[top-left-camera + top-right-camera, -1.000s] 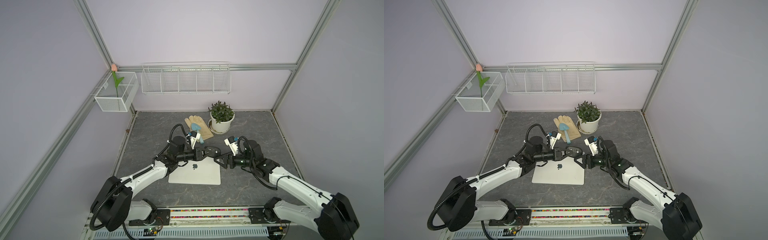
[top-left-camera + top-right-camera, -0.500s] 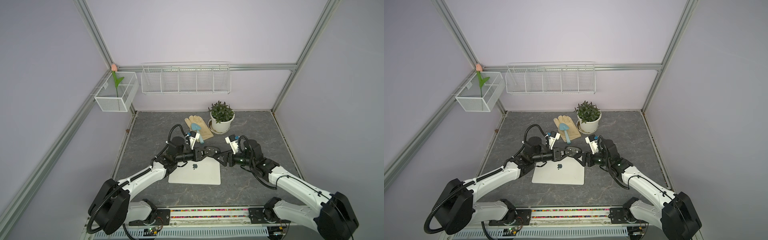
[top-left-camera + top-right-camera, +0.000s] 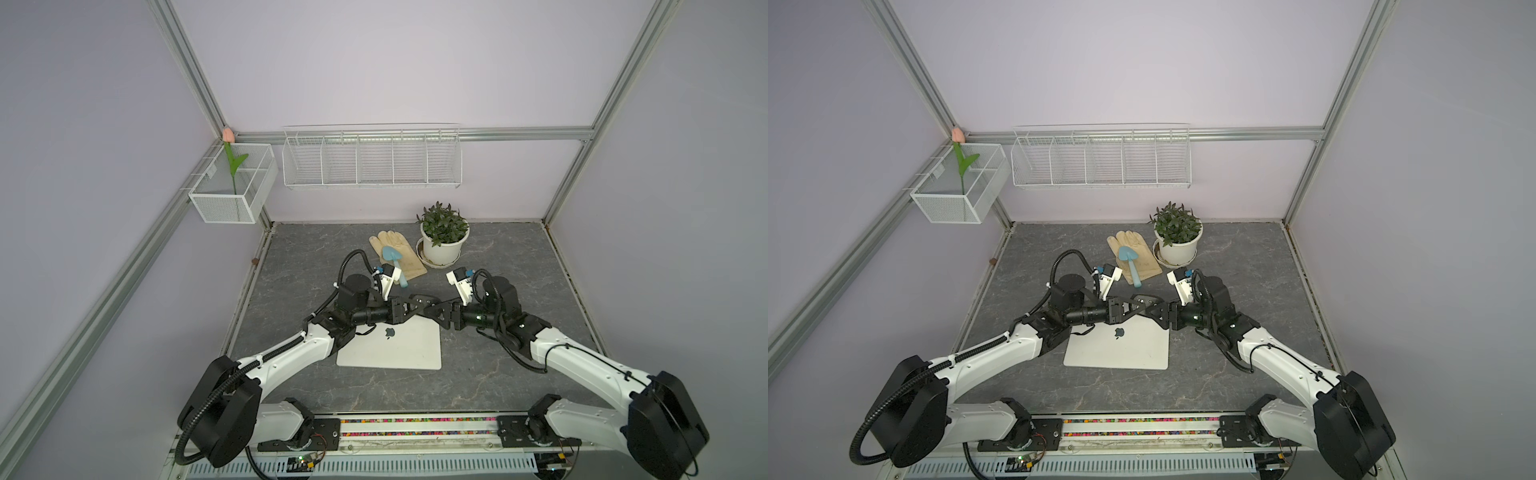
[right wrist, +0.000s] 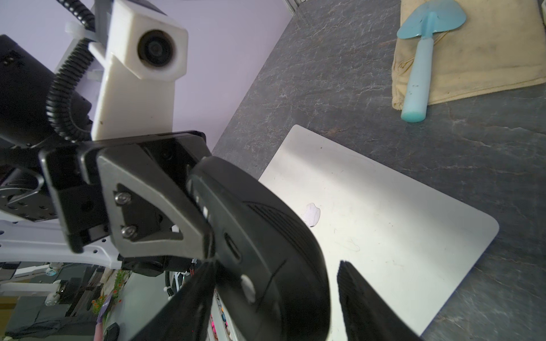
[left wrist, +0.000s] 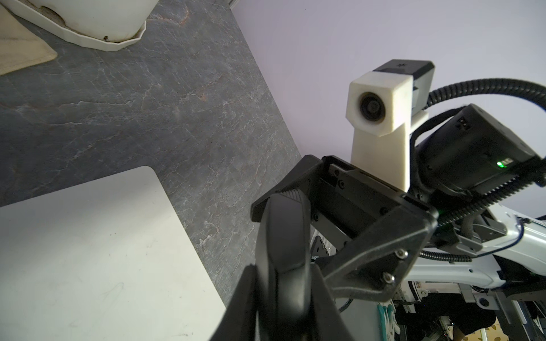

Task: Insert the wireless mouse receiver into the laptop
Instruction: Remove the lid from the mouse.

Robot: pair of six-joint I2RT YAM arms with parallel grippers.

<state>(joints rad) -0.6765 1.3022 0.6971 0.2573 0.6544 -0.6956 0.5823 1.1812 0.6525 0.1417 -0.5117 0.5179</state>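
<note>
Gripping mouse (image 4: 266, 251) in left end effector (image 5: 282, 265), clamped tight, aloft above far side of closed laptop (image 3: 395, 349) lying flat on desk (image 3: 316, 266). Within last second: brought right end effector (image 4: 276, 262) in closer, narrowed jaws. Now straddling mouse's free end, still apart, gap on one side. Probably readying second grip to free receiver; no receiver visible yet.
</note>
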